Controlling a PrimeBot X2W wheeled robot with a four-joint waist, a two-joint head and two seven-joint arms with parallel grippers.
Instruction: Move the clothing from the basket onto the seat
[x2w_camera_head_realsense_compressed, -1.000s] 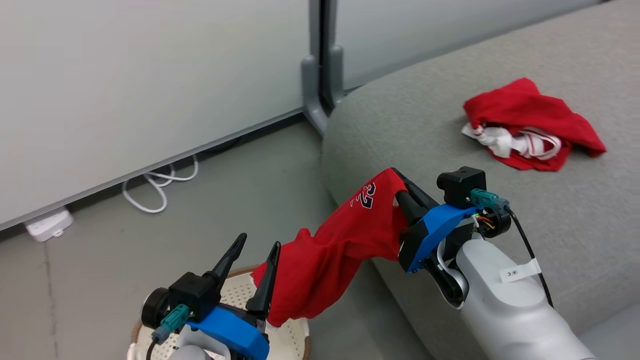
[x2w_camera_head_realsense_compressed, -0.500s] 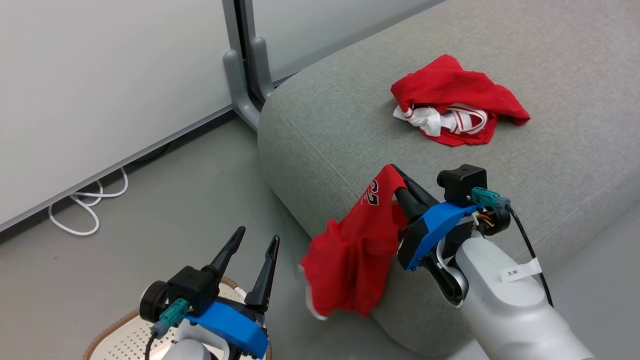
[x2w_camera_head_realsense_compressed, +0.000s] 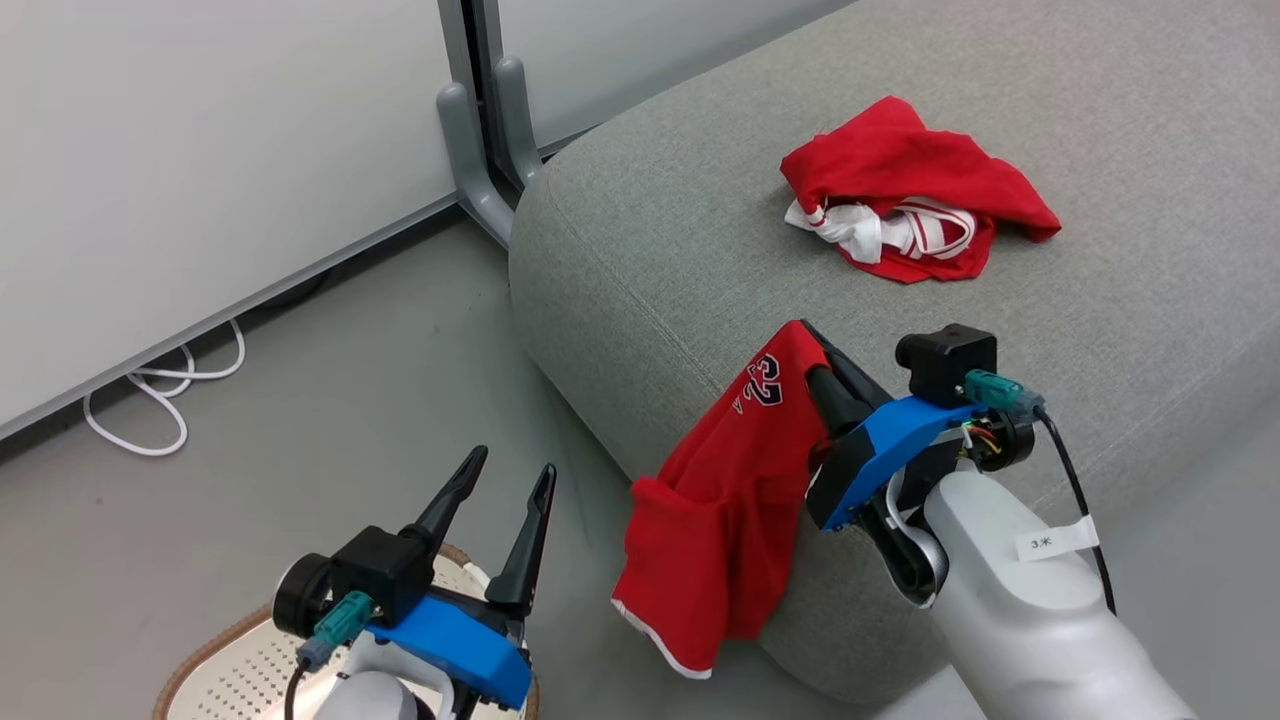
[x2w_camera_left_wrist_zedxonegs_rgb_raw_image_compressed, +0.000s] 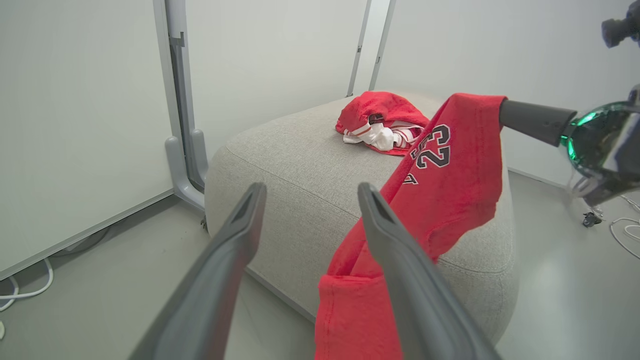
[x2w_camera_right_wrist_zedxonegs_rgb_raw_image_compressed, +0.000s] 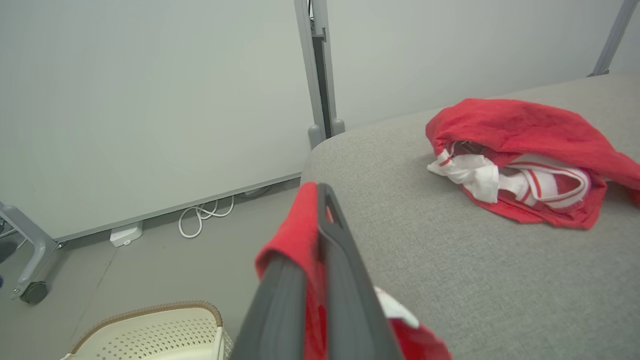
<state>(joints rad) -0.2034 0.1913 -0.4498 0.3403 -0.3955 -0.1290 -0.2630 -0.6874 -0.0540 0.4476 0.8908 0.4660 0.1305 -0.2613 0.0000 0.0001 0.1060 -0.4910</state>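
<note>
- At the near corner of the seat (x2w_camera_head_realsense_compressed: 680, 250), my right gripper (x2w_camera_head_realsense_compressed: 815, 345) is pressed together on a top fold of the "23" garment (x2w_camera_head_realsense_compressed: 720, 500). Most of that cloth hangs down the seat's side toward the floor (x2w_camera_head_realsense_compressed: 350, 420), not over the top.
- If I let go here, I judge the hanging weight would drag the whole piece off the edge and onto the floor. It should go further in over the seat first.
- The pinch takes only a thin fold, so a quick swing could slip the soft fabric out from between my fingers.
- The trailing hem may rub along the upholstery as I move. That could tug against the pinch.
- My left gripper (x2w_camera_head_realsense_compressed: 512, 462) is spread wide and holds nothing. It is low over the basket (x2w_camera_head_realsense_compressed: 195, 655), with the hanging cloth near it, and a careless rise or close could snag that cloth.
- The trimmed garment (x2w_camera_head_realsense_compressed: 900, 190) lies on top of the seat, well in from the edge. Landing the second piece beside it is harmless, but a low sweep across could shove it away.
</note>
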